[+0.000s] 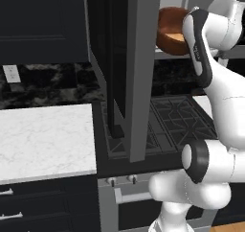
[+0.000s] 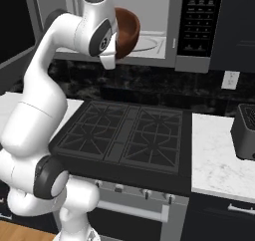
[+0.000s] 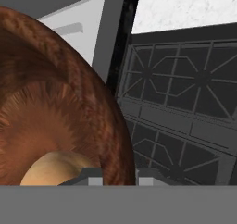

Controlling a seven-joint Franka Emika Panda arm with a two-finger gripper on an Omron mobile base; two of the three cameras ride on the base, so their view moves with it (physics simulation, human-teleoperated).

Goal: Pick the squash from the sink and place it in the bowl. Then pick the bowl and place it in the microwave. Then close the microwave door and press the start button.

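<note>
Your pincer point(image 3: 119, 176) is closed on the rim of the bowl point(image 3: 60, 116): in the hand view one finger sits inside the wall and the other outside it, with the reddish-brown wood pinched between them. The squash point(image 3: 58, 168) lies in the bottom of the bowl, a pale tan curve close beside the inner finger.

From the right base view you can see the bowl point(image 2: 127, 31) held up high at the mouth of the microwave point(image 2: 164, 21), tilted, over the front edge of its light grey floor and in front of the white turntable point(image 2: 149, 43). From the left base view the bowl point(image 1: 171, 29) shows its open side, with the squash point(image 1: 176, 36) inside near the lower wall.

The microwave door point(image 1: 127, 68) stands swung wide open, edge-on to you in the left base view. Below the bowl lies the stove top point(image 2: 124, 135), with white counter point(image 1: 43, 135) to its left and more counter to its right, where a dark toaster point(image 2: 245, 130) sits near the right edge.
</note>
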